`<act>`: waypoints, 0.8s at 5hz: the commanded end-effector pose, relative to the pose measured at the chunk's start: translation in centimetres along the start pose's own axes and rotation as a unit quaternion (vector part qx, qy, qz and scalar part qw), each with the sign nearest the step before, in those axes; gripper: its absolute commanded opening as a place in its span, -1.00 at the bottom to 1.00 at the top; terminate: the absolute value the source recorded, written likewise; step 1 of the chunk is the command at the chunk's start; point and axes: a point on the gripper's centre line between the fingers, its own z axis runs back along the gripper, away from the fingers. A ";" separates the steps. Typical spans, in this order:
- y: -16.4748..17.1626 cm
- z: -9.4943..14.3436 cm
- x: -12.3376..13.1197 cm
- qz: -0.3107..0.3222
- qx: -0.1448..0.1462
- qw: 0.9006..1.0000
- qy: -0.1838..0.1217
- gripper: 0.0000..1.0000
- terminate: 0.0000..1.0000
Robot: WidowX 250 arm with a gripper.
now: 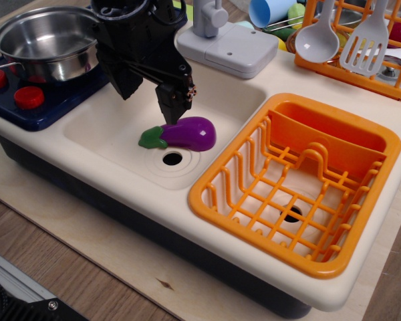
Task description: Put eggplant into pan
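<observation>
The purple eggplant (190, 133) with its green cap lies on its side in the white sink basin (113, 127), just behind the drain hole. My black gripper (174, 112) hangs right over the eggplant's cap end, its fingertips (168, 107) at or just above the eggplant's top. The jaws look slightly apart and hold nothing. The steel pan (47, 40) stands on the blue stove at the back left, empty, to the left of my arm.
An orange dish rack (301, 180) fills the right basin. A grey tap (217, 37) stands behind the sink. Red stove knobs (28, 97) sit at the left. An orange holder with a spoon and spatula (351, 40) stands at the back right.
</observation>
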 end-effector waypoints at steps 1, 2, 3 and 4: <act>0.0 0.0 0.0 0.000 0.000 1.000 0.000 1.00 -1.00; 1.0 -0.8 1.3 -0.106 -0.023 0.994 -0.004 1.00 -1.00; 1.4 -1.5 2.2 -0.189 -0.047 0.981 -0.011 1.00 -1.00; 1.7 -2.6 2.5 -0.223 -0.061 0.973 -0.013 1.00 -1.00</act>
